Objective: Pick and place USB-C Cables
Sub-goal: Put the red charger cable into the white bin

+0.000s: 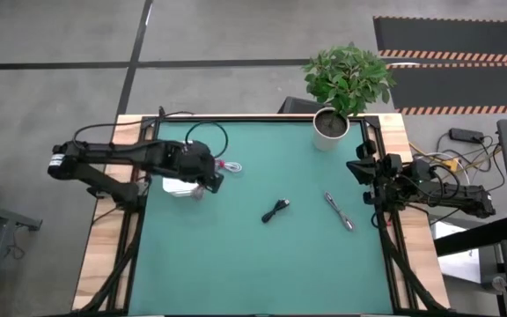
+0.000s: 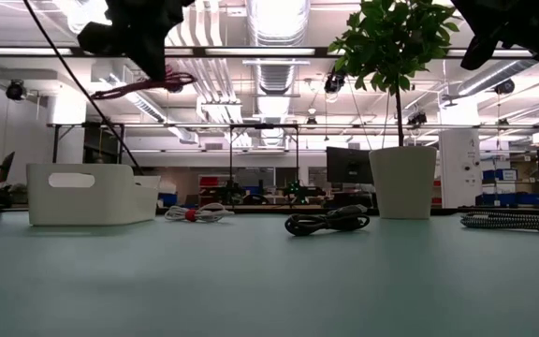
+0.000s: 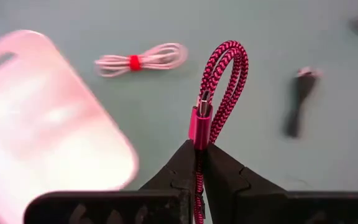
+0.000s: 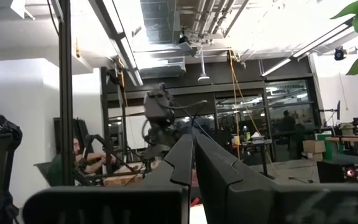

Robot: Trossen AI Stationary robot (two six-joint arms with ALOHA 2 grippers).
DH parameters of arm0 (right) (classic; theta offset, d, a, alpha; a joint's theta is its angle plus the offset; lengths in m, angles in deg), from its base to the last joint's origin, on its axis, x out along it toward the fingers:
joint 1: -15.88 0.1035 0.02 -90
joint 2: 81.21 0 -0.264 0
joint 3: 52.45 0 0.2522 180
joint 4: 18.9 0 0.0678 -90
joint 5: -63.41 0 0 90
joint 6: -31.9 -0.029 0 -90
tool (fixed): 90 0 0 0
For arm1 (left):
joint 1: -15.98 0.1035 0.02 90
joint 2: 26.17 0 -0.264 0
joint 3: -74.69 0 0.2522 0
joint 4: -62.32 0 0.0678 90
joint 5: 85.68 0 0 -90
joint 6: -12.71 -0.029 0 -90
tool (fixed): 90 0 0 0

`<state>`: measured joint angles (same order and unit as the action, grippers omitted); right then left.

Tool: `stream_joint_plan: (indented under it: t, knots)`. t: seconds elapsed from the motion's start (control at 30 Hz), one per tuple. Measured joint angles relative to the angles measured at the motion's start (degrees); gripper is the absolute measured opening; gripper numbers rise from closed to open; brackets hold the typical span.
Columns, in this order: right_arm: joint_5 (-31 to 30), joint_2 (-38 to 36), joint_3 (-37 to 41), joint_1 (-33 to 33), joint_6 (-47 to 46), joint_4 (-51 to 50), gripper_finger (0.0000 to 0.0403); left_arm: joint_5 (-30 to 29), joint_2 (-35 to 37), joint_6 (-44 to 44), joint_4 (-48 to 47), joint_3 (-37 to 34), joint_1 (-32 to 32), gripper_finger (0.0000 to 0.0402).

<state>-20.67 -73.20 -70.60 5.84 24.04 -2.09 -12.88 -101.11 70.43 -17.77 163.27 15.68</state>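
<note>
Gripping the red cable (image 3: 219,87), left gripper (image 3: 200,163) hangs above tray (image 2: 92,197)

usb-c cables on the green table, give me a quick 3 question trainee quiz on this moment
1. Which cable is held by the left gripper?
A. thin black cable bundle
B. red braided cable bundle
C. grey braided cable bundle

2. True or false: the white cable bundle with a red tie lies inside the white rectangular plastic tray.

3. Fill in: the right gripper waits at the table's right edge near the ____ in its white pot.

Key: 1. B. 2. False, it lies on the mat beside the tray. 3. leafy green plant.
</note>
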Motion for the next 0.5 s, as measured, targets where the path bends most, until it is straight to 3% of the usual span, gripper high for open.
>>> stream_joint_plan:
  t: [0.23, 0.5]
  knots:
    - [0.00, -0.02, 0.00, 0.00, -0.42, -0.04, 0.0009, -4.23, 0.04, -1.14, -7.81, -0.85, 7.17, 0.0008]
    - [0.00, -0.02, 0.00, 0.00, -1.12, -0.07, 0.0009, -0.55, 0.09, -4.31, -7.74, -3.91, 15.48, 0.0008]
